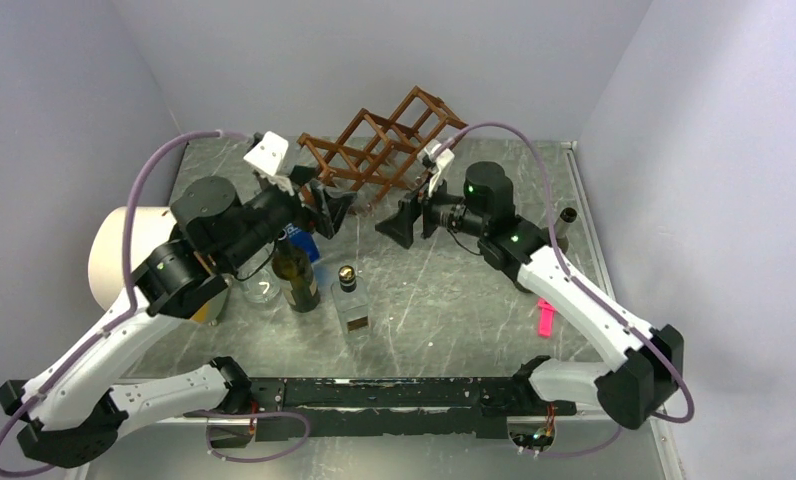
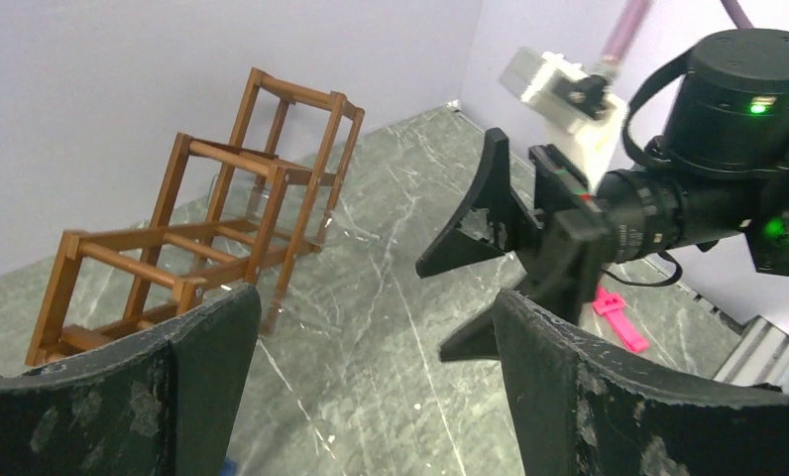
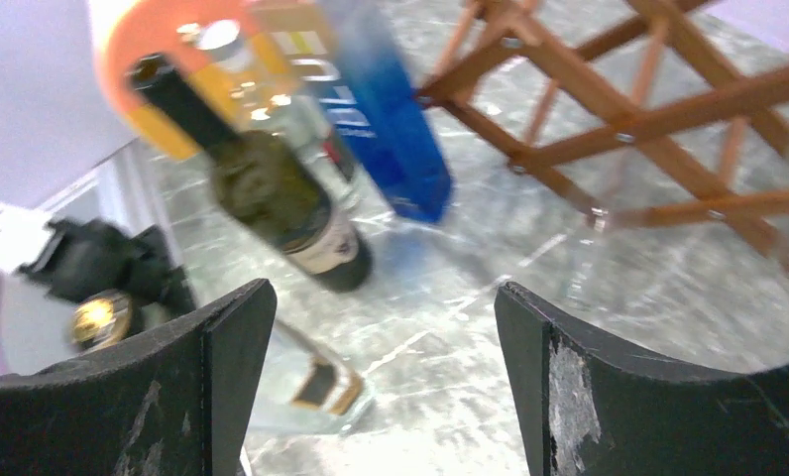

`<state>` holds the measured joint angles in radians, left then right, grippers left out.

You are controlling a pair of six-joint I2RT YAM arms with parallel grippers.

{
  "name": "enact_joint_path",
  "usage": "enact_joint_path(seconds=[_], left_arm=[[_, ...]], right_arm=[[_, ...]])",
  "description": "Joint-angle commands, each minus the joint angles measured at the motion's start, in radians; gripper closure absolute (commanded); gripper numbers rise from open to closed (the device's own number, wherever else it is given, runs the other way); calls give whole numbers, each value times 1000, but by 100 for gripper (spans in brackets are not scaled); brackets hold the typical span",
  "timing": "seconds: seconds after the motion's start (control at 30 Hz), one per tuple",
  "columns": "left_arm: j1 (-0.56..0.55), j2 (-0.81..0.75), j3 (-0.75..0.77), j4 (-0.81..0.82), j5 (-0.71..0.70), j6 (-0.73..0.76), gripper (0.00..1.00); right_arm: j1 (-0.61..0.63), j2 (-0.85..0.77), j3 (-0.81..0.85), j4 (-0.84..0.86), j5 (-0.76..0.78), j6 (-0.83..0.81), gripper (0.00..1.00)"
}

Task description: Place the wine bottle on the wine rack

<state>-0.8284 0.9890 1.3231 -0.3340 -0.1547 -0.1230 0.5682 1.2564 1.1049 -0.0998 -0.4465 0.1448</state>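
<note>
The wine bottle (image 1: 296, 275) is dark green with a pale label and stands upright left of centre; it also shows in the right wrist view (image 3: 277, 203). The reddish-brown wooden wine rack (image 1: 384, 145) stands at the back, tilted up at its right end, and shows in both the left wrist view (image 2: 202, 248) and the right wrist view (image 3: 628, 119). My left gripper (image 1: 334, 210) is open and empty, above and behind the bottle, near the rack's front. My right gripper (image 1: 399, 225) is open and empty, facing the left one across a small gap.
A blue box (image 1: 304, 240) stands behind the wine bottle. A clear square bottle with a gold cap (image 1: 351, 300) stands to its right, a glass (image 1: 262, 285) to its left. A white roll (image 1: 124, 250) is far left, a pink piece (image 1: 545, 318) and a second dark bottle (image 1: 567, 225) on the right.
</note>
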Motion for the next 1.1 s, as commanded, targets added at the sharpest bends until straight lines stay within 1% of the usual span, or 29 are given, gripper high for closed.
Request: enact_joint_path(seconds=[0.0, 0.1, 0.17, 0.27, 0.37, 0.47, 0.67, 0.7, 0.8, 0.97, 1.07], left_arm=[[3, -97, -49, -11, 3, -73, 10], [3, -164, -103, 4, 7, -91, 9], [3, -201, -137, 28, -4, -99, 9], [3, -230, -167, 33, -36, -138, 9], [3, -253, -219, 71, -34, -155, 10], [3, -257, -238, 76, -54, -180, 10], [3, -255, -242, 39, -112, -212, 12], [3, -258, -242, 34, -126, -215, 11], [3, -271, -241, 25, -143, -211, 11], [3, -276, -246, 22, -143, -186, 10], [3, -274, -254, 18, -167, -174, 11]], right_arm=[[52, -96, -41, 14, -72, 8, 14], [93, -146, -86, 80, -127, 19, 13], [125, -169, -125, 124, -142, 21, 11], [175, -156, -111, 121, -151, 31, 10], [247, -134, -109, 128, -114, 24, 10], [306, -115, -108, 147, -58, 14, 14], [358, -89, -165, 180, 9, -38, 20], [363, -86, -179, 191, 6, -46, 20], [373, -65, -210, 240, -70, -76, 20], [401, -27, -238, 315, -52, -97, 23], [408, -4, -252, 386, -76, -117, 29]])
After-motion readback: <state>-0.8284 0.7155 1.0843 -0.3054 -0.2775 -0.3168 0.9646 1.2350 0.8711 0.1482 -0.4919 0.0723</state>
